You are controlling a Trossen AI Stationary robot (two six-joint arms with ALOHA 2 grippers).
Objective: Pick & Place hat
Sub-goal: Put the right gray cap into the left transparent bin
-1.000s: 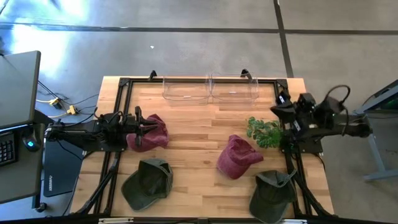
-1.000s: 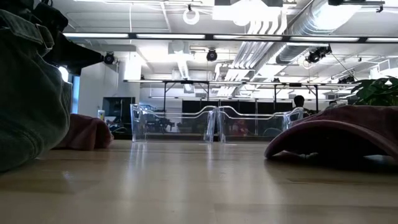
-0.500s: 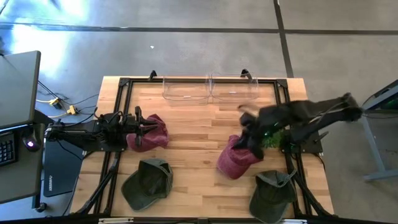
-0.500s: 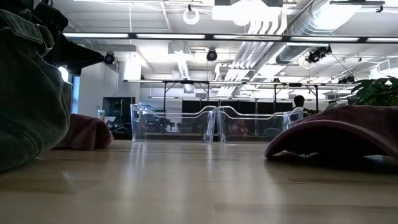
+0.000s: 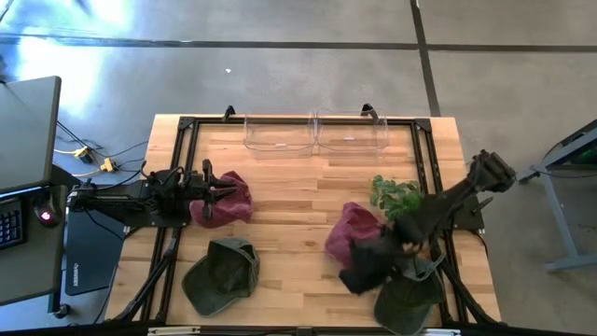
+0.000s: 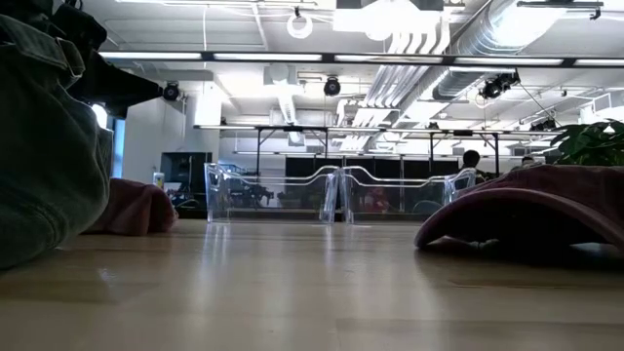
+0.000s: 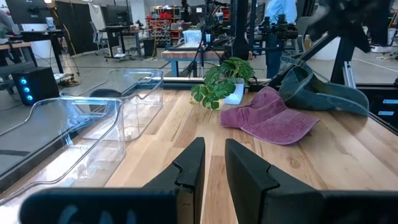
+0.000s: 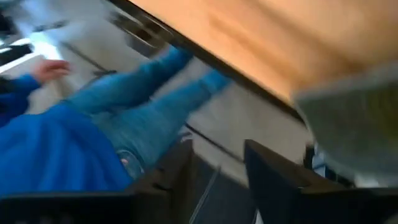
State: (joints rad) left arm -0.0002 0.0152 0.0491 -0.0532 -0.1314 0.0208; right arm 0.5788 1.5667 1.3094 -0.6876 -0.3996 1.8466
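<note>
Two maroon hats lie crown-up on the wooden table, one at the left (image 5: 229,198) and one right of centre (image 5: 353,229). Two green hats lie near the front edge, left (image 5: 222,273) and right (image 5: 410,297). My right gripper (image 5: 366,269) hangs open above the table, between the right maroon hat and the right green hat, tipped downward; its fingers (image 8: 267,168) have nothing between them. My left gripper (image 7: 214,165) rests level at the table's left, above the left maroon hat, with a narrow empty gap between its fingers.
Two clear bins (image 5: 280,135) (image 5: 353,133) stand at the far edge. A small green plant (image 5: 396,198) stands under my right arm. A person in blue (image 8: 93,137) stands beyond the near edge. Bare wood lies in the table's middle (image 5: 289,201).
My right arm has swung out from its rest at the table's right edge, over the plant and toward the near edge. Its gripper has rolled and tipped downward, and now hangs beside the right maroon hat. No hat has moved.
</note>
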